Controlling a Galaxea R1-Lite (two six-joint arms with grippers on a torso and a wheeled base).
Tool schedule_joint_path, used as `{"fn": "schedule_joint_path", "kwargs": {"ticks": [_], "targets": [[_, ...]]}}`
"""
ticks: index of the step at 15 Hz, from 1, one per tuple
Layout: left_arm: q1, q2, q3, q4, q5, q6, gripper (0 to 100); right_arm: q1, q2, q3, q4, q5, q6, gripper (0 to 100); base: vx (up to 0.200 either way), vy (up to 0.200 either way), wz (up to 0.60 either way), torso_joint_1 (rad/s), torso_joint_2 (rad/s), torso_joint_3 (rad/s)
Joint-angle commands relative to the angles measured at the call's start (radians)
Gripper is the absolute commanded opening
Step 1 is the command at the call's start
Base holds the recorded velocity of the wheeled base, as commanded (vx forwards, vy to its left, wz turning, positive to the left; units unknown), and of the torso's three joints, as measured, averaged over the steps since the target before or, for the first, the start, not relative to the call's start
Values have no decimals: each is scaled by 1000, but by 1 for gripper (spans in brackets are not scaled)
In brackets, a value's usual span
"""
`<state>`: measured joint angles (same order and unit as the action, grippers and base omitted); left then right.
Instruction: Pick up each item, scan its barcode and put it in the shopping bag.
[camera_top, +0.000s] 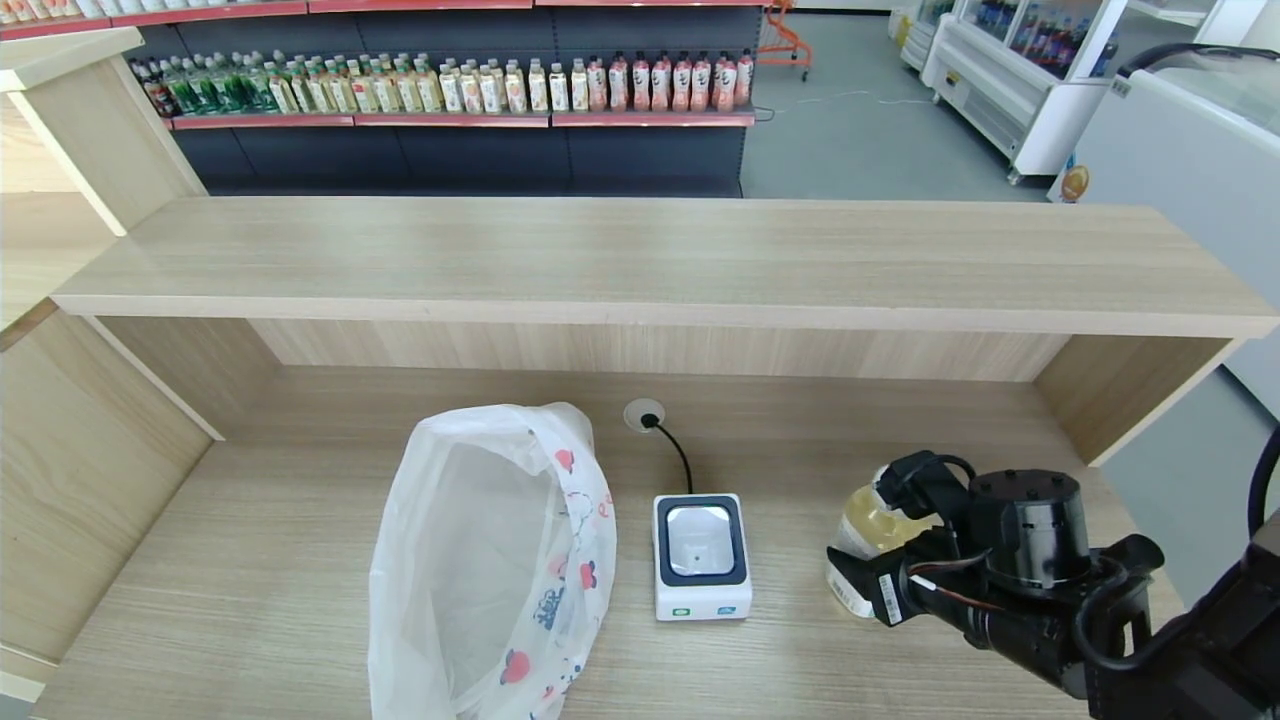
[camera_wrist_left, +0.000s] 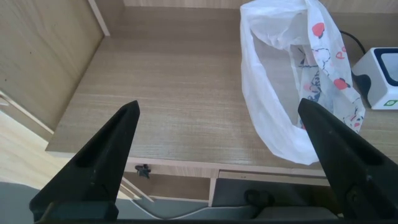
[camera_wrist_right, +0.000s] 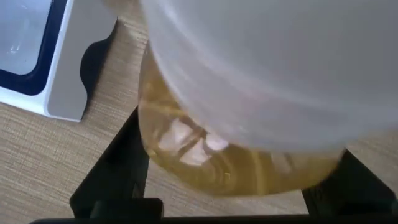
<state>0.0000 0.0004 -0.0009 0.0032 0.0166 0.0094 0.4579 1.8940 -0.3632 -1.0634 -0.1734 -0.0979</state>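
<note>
A clear bottle of yellowish drink (camera_top: 866, 520) with a white label stands on the wooden counter (camera_top: 250, 560), right of the white barcode scanner (camera_top: 700, 555). My right gripper (camera_top: 878, 542) is shut on the bottle, one finger on each side. The right wrist view looks close onto the bottle (camera_wrist_right: 236, 155), with dark fingers (camera_wrist_right: 112, 180) hugging its sides and the scanner (camera_wrist_right: 37, 56) just beside it. A white shopping bag (camera_top: 490, 560) with red prints stands open left of the scanner. My left gripper (camera_wrist_left: 219, 109) hangs open in front of the counter, short of the bag (camera_wrist_left: 292, 81).
A black cable runs from the scanner to a grommet (camera_top: 644, 413) at the back of the counter. A raised wooden shelf (camera_top: 640, 260) spans the counter's far side, with side walls at left and right. Drink shelves and freezers stand beyond.
</note>
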Motion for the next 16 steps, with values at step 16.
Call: {"fn": "schedule_joint_path", "kwargs": {"ticks": [16], "targets": [[0, 0, 1, 0, 0, 0, 100, -157, -607, -77, 441, 730, 185, 0, 0, 0, 0, 0, 0, 0]]}}
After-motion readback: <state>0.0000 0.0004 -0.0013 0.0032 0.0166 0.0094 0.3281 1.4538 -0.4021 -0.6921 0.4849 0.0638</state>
